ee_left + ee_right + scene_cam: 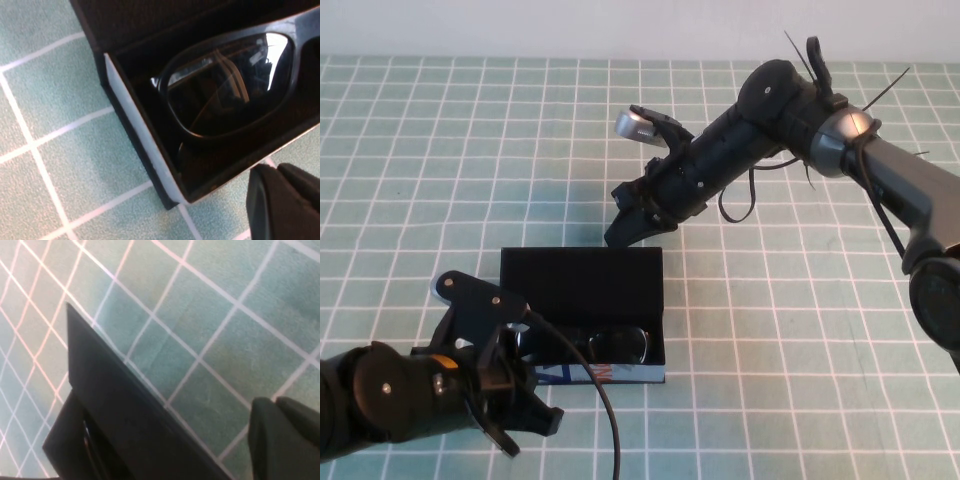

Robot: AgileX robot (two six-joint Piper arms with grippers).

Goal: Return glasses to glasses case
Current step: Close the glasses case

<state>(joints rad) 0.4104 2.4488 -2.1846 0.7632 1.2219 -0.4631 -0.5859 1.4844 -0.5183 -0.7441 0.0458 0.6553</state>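
The glasses case (pixel 620 374) stands open in the middle of the table, its black lid (pixel 582 280) tilted back and its light-blue front facing me. The black glasses (pixel 605 345) lie inside it; one dark lens shows in the left wrist view (pixel 225 85) within the case wall (pixel 140 135). My left gripper (pixel 535 425) is shut and empty, just off the case's front left corner, with its fingertips (pixel 265 200) beside that corner. My right gripper (pixel 625 232) is shut and empty, just behind the lid's far edge (pixel 115 410).
The table is covered by a green cloth with a white grid (pixel 800 330). A white wall runs along the far edge. The right arm (pixel 790 110) reaches in from the right, above the cloth.
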